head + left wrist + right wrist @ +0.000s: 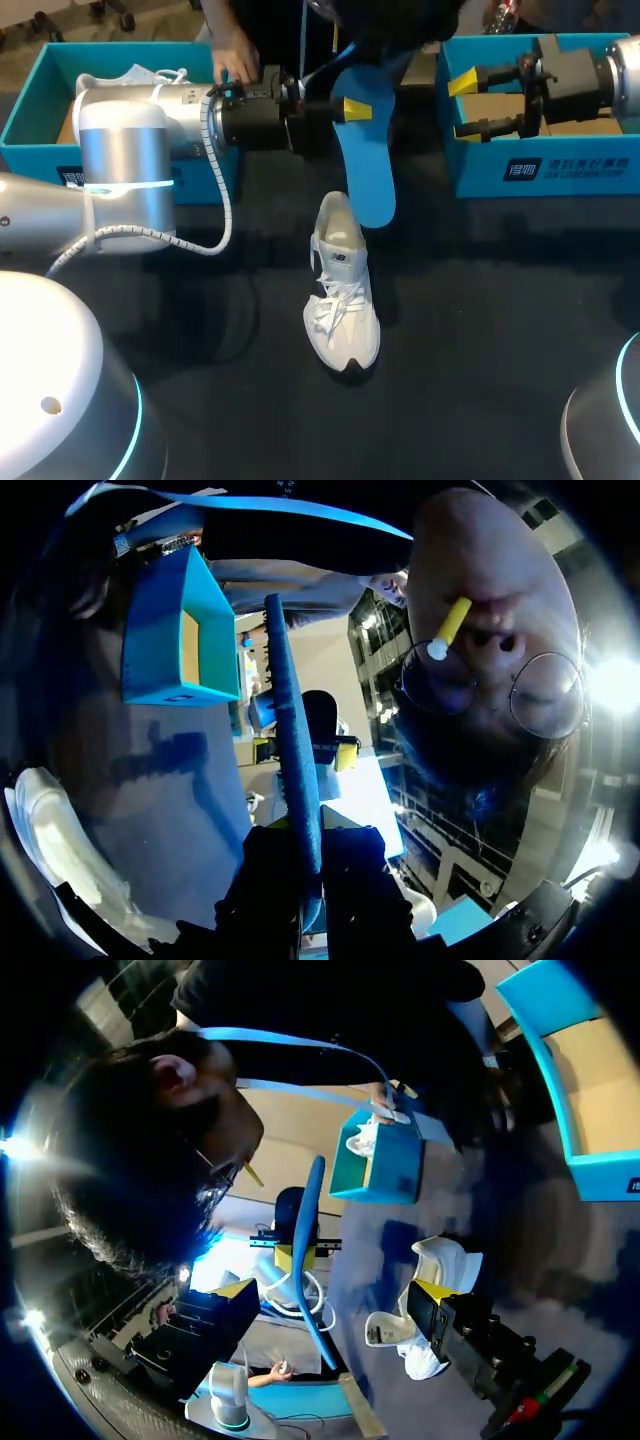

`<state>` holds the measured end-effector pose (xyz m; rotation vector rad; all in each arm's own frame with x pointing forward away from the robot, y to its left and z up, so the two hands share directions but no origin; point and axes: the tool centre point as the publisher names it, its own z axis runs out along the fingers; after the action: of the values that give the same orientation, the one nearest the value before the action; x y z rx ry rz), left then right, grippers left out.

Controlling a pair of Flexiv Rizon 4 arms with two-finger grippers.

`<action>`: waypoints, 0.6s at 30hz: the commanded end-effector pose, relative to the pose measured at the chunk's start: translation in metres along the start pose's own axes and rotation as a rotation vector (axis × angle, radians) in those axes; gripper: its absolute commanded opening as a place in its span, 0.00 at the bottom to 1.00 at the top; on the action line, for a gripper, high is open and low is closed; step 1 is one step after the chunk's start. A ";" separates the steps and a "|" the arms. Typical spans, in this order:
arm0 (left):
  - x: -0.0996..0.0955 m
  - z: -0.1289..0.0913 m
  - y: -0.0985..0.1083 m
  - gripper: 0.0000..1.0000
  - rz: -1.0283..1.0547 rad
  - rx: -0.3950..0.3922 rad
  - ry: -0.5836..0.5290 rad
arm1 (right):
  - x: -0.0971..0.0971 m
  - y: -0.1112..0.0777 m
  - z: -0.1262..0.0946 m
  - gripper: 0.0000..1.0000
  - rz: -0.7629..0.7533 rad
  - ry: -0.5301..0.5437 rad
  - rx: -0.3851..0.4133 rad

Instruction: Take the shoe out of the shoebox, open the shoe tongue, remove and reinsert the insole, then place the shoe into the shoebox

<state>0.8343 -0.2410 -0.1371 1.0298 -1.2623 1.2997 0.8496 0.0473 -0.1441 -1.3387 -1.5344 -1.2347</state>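
The left gripper is pinching the blue insole near its upper end. The insole hangs above the table, its lower tip just over the heel of the white shoe. The shoe stands upright on the table, between the two boxes (toe towards the robot). The right gripper is spread wide, holding nothing, over the right shoebox. The left shoebox holds a second shoe. A person's hand reaches in by the left arm's wrist.
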 end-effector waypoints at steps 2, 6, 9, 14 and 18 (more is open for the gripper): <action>0.001 0.002 0.000 0.00 0.032 -0.012 -0.001 | 0.000 0.000 0.002 1.00 0.000 -0.001 -0.001; 0.003 0.004 -0.002 0.00 0.064 -0.014 -0.003 | 0.000 0.000 0.002 1.00 0.000 -0.001 -0.001; 0.007 0.005 -0.007 0.00 0.141 0.003 -0.013 | 0.000 0.000 0.002 1.00 0.000 -0.001 -0.001; 0.014 0.005 -0.013 0.00 0.281 0.004 -0.015 | 0.000 0.000 0.002 1.00 0.000 -0.001 -0.001; 0.018 0.004 -0.017 0.00 0.398 0.012 -0.018 | 0.000 0.000 0.002 1.00 0.000 -0.001 -0.001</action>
<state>0.8497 -0.2445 -0.1180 0.8487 -1.5004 1.5624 0.8497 0.0474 -0.1439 -1.3396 -1.5349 -1.2340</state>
